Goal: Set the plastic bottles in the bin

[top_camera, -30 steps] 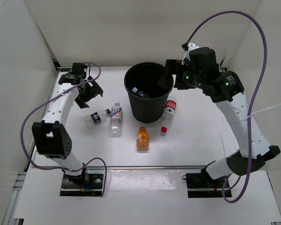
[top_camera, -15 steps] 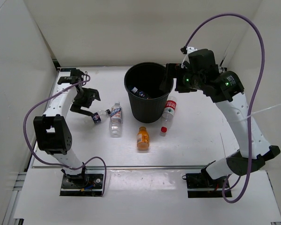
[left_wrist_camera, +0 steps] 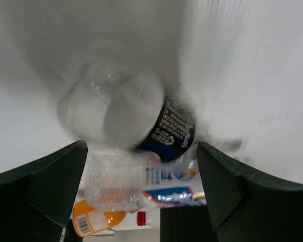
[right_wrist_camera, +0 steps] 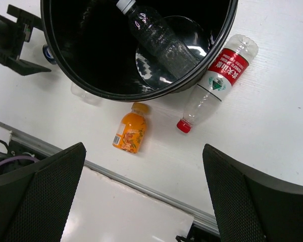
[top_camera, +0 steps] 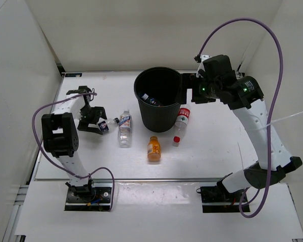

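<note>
Risk: dark-label bottle lay on its side and looked likely to roll or skid out if the fingers closed off-centre. White-blue bottle lay near enough to get knocked.
Look: clear, crinkled plastic with its base toward the wrist camera; blurred.
Position: on the table, left of the bin.
Left gripper: spread wide astride the bottle, gripping nothing.
Right gripper: spread wide, empty, by the bin's rim.

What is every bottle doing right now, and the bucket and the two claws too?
bin: upright, one bottle inside.
plain bottle: lying in the bin.
dark-label bottle: lying on the table at the left gripper's fingers.
white-blue bottle: lying on the table.
orange bottle: lying on the table.
red-cap bottle: lying beside the bin.
left gripper: open.
right gripper: open, holding nothing.
</note>
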Controlling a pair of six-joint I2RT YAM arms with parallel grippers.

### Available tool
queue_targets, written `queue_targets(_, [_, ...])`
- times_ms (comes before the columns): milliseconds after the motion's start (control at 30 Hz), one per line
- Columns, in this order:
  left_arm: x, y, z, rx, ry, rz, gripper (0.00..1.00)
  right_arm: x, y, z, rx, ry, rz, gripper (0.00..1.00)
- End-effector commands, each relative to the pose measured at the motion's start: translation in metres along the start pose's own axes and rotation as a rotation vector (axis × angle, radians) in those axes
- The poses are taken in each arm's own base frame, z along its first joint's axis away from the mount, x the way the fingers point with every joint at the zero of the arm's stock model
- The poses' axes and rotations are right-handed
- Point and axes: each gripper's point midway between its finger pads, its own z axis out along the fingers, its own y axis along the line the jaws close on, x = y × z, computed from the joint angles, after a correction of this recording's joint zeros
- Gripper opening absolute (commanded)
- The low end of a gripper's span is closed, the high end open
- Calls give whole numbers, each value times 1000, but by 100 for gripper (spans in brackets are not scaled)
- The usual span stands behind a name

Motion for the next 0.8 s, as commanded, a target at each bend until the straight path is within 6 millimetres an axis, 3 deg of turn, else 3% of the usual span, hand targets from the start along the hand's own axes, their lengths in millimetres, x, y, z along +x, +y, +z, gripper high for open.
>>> queue_targets(0, [-13,-11,13,11,-17,3,100,-2,3,-14,-30,-14,-33,100])
queue_targets(100, [-14,-10,32,-23,-9,34,97,0,2,-15,-29,-11,-33,100])
queue_targets(167, [-14,-11,37,-7,12,65,84,3,1,-13,-26,-2,-32,100])
queue_targets(200, [-11,-14,39,12,31,82,68,4,-3,-10,-15,5,-25,100])
queue_targets(300, [-16,-6,35,7,50,91,53,3,-6,-10,-9,3,-19,100])
queue_targets(400, [-29,-20,-19,141,12,64,39,7,-10,-6,4,14,9,100])
queue_targets(467, [-33,-42,-62,258,-29,76,31,10,-10,-8,0,4,18,100])
queue_targets(500, [-35,-53,-82,318,-54,103,22,18,-13,-1,9,28,33,100])
queue_targets(533, [-32,-77,-125,435,-94,148,21,16,-15,-2,8,4,38,100])
queue_targets(567, [-30,-92,-151,500,-139,183,21,20,-14,0,-2,11,55,100])
queue_targets(633, [-11,-116,-195,604,-224,299,20,28,-15,8,-10,27,91,100])
queue_targets(667, [1,-134,-244,738,-279,353,20,29,-17,6,-15,20,107,100])
queue_targets(700, [12,-144,-257,785,-320,435,20,30,-21,10,-4,25,116,100])
queue_targets(733, [46,-162,-279,907,-340,534,20,33,-19,9,-18,26,133,100])
queue_targets(767, [64,-169,-288,967,-343,599,20,35,-23,12,-9,23,158,100])
